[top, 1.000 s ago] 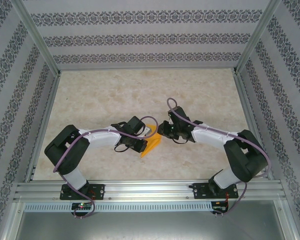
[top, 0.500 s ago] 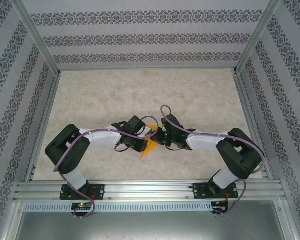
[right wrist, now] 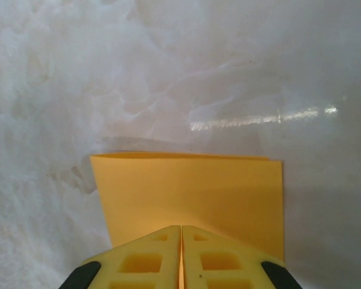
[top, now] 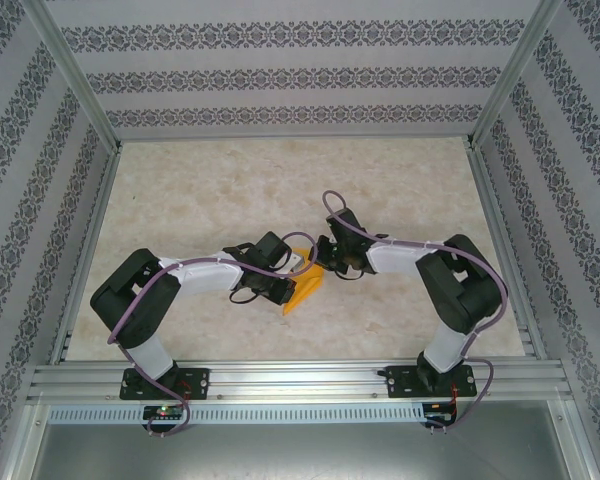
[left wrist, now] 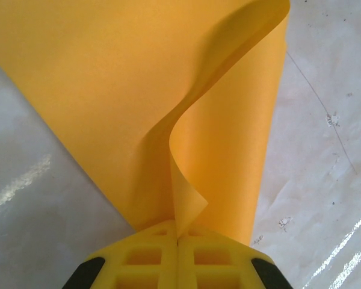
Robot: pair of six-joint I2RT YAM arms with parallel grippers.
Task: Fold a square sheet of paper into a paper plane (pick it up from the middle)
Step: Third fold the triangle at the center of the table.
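Observation:
The square sheet of paper is orange-yellow and lies partly folded on the table between the two arms. My left gripper is shut on one edge of it. In the left wrist view the yellow jaws pinch a corner of the paper, and that flap curls up away from the layer below. My right gripper stands at the sheet's far end with its jaws together. In the right wrist view its tips are over the flat folded paper. Whether they touch it I cannot tell.
The marble-look table has patterned walls on three sides. An aluminium rail runs along the near edge, where both arm bases are bolted. Both arms bend inward and meet near the table's middle.
The right gripper dipped nearer over the paper, then drew back toward the far end, its jaws closing to a slit. The left gripper kept its hold and did not move.

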